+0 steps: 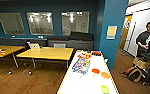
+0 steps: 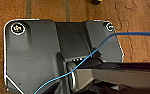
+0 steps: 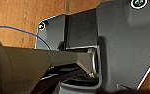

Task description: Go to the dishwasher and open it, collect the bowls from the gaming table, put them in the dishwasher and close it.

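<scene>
I note gaming table (image 1: pixel 73 82) ahead, long axis running away; bowls (image 1: pixel 96 71) toward its right edge. Jaw state: cannot tell.

In the left wrist view the arm's wide dark plate (image 2: pixel 38 55) spans the left and centre of the frame, round fittings at its upper corners, with a jointed bar (image 2: pixel 121 72) running in from the lower right and a thin blue cable (image 2: pixel 91 56) curving across both. In the right wrist view the matching plate (image 3: pixel 121 45) takes the right side, its bar (image 3: pixel 41 60) reaching in from the left; a blue cable (image 3: pixel 21 31) arcs at upper left.
</scene>
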{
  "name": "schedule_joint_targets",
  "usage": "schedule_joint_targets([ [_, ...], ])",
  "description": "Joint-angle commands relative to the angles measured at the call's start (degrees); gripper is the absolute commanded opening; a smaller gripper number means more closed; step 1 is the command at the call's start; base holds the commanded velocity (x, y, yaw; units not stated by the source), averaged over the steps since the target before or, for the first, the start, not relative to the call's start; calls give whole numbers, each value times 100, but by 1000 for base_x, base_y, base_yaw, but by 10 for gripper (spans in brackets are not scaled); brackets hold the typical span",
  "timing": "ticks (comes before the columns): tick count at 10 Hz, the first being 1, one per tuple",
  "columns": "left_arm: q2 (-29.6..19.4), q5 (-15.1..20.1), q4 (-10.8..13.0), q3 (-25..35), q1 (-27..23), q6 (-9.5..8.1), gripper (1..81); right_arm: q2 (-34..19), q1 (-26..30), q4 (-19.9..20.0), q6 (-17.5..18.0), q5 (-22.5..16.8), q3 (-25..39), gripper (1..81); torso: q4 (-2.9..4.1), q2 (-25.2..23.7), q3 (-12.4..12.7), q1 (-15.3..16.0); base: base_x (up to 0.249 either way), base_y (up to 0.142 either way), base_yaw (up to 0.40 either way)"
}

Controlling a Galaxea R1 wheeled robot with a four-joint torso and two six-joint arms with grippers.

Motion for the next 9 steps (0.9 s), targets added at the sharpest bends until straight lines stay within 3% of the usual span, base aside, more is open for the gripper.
schedule_joint_targets([
  [1,-31,245,2,55,-338,28,811,26,328,-23,19,-227,56,811,0,0,0,14,119,0,0],
  [9,-31,245,46,64,-347,28,811,-132,372,-58,45,-209,126,811,0,9,-2,14,151,0,0],
])
